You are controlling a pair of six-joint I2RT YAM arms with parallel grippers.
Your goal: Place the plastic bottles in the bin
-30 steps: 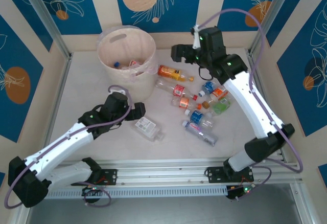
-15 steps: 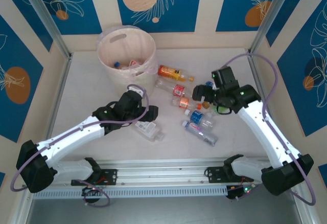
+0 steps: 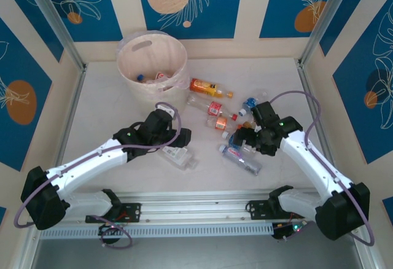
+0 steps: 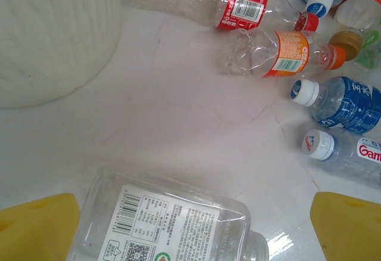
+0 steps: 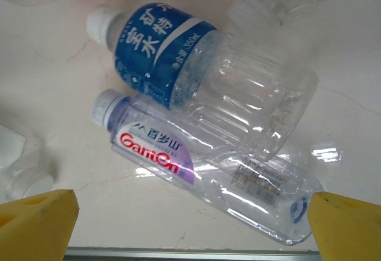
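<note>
Left wrist view: a flat clear bottle (image 4: 172,225) with a white printed label lies on its side, in line with the gap of the left gripper (image 4: 191,230), whose jaws are spread wide and hold nothing. Right wrist view: the right gripper (image 5: 191,222) is equally spread and empty. A clear red-lettered bottle (image 5: 196,174) lies at 12 o'clock of its gap, touching a blue-labelled bottle (image 5: 172,55). In the top external view, the cream bin (image 3: 161,97) stands at 10 o'clock from the loose bottles.

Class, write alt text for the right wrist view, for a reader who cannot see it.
Two clear bottles lie touching on a pale table: a blue-labelled bottle above a red-lettered bottle, caps to the left. The right gripper's yellow fingertips sit in the bottom corners, jaws wide open.
</note>
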